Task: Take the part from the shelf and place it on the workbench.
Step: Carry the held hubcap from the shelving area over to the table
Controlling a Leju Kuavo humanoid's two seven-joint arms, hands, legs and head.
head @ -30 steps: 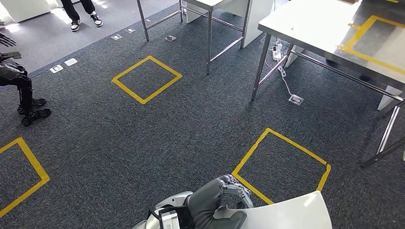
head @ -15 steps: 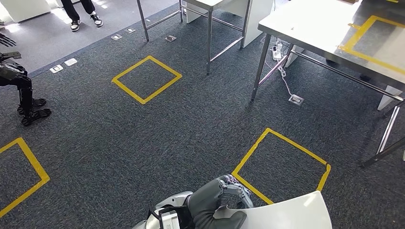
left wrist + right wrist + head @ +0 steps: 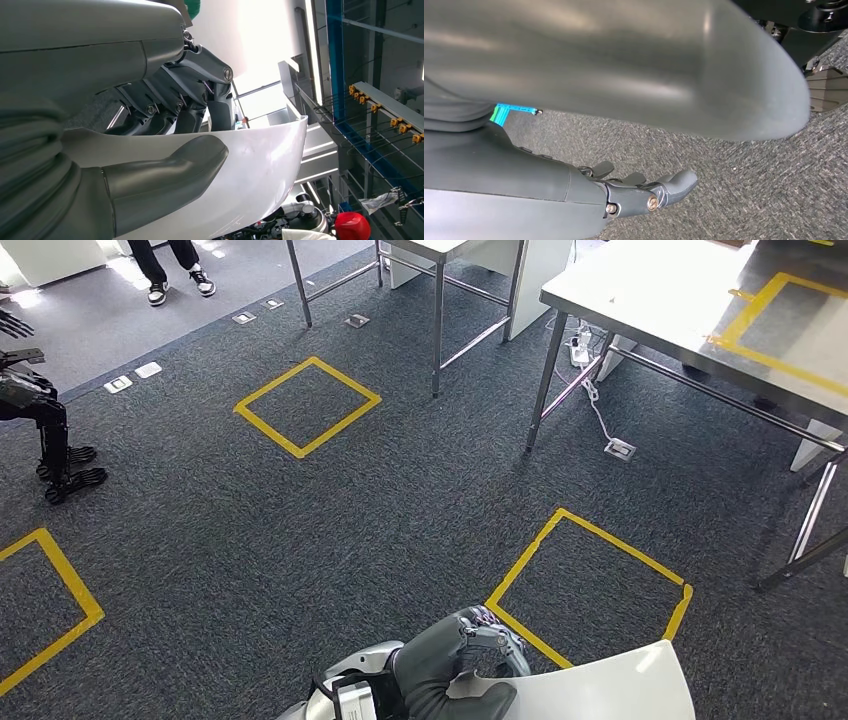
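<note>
The part (image 3: 610, 688) is a white curved panel at the bottom of the head view. My left hand (image 3: 468, 658) grips its far edge. In the left wrist view the grey thumb (image 3: 167, 172) presses on the white panel (image 3: 260, 165) and the dark fingers (image 3: 195, 102) wrap behind it. The steel workbench (image 3: 650, 300), with a yellow tape outline on its top, stands ahead at the upper right. My right hand (image 3: 644, 192) hangs above the carpet with its fingers stretched out and nothing in them.
A yellow tape square (image 3: 590, 580) marks the dark carpet in front of the workbench, and another (image 3: 308, 405) lies farther left. A second metal table (image 3: 440, 270) stands at the back. Another robot's legs (image 3: 55, 455) are at the left; a person's feet (image 3: 180, 280) at the top left.
</note>
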